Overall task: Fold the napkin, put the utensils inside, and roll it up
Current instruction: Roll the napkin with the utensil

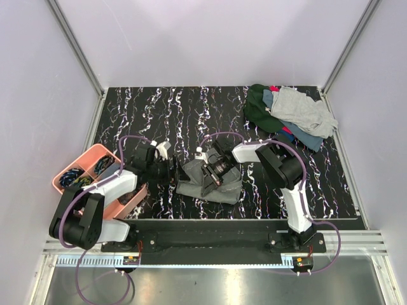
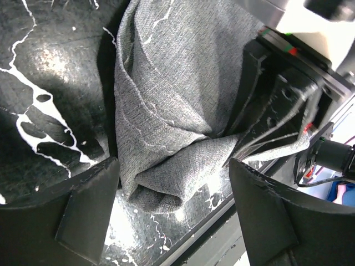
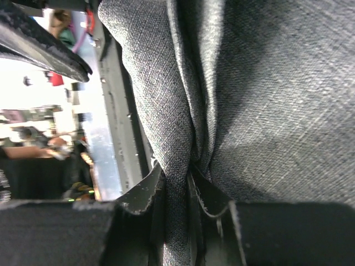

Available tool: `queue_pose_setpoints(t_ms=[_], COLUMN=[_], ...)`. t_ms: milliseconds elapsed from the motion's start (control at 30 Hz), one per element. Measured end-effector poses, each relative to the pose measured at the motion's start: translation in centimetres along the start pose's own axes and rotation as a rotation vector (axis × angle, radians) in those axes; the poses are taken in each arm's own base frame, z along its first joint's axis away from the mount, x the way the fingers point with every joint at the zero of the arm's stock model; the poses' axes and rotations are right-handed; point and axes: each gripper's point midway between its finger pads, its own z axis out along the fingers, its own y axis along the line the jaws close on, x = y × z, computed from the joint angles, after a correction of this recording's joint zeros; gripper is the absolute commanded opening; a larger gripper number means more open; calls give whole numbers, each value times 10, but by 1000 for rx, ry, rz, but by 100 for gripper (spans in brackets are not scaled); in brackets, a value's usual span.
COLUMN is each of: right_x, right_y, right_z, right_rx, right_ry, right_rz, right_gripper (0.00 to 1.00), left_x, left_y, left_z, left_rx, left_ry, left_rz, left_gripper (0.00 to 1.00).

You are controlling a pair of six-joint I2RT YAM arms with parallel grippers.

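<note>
Right gripper [image 3: 176, 182]: clenched on a raised fold of the napkin [image 1: 224, 190], with cloth pinched between both fingers.
Left gripper [image 2: 175, 169]: released, jaws spread wide; the cloth's left end lies loose between them.
Napkin place: bunched at the near middle of the table [image 1: 159, 108], between the arms and well apart from the cloth heap [image 1: 289, 114] at the far right.
Risk: we judge that a pull on this single pinch drags the whole bundle and undoes its layers. The left jaws closing here could also catch several layers at once.
Utensils: we cannot see them.
Axis: we read it as roughly left to right; the bundle is too crumpled to show a pointing end.
</note>
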Motion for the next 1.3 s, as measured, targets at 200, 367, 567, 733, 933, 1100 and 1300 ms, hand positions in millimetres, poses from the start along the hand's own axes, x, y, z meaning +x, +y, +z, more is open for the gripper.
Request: queue_pose_setpoints(t_ms=[200,367,567,733,933,1100,1300], right_x=[0,2,3,4,1,-13,-38], right_y=[-3,-4,-5,-5,-2,-6,4], right_z=[-2,-4,-5,-6,-10,-24,-54], right_rx=[-73,-99,-112,-110,-65,104,317], right_ry=[-3,-2,0,2,4,-29,-116], right_rz=[82,121,147,153,170,98,-54], right_gripper=[21,21,22,25,40,49,60], left_x=[7,13,16,17,19,23,21], left_y=[4,5,6,6,8,10,9], left_z=[7,11,15,16,18,22,24], left_rx=[11,13,12,11,9,4,-8], left_ry=[23,36,43,44,56,77,110], left_rz=[-20,-23,-22,-22,-25,-34,-47], left_gripper=[74,63,44,26,17,11,10])
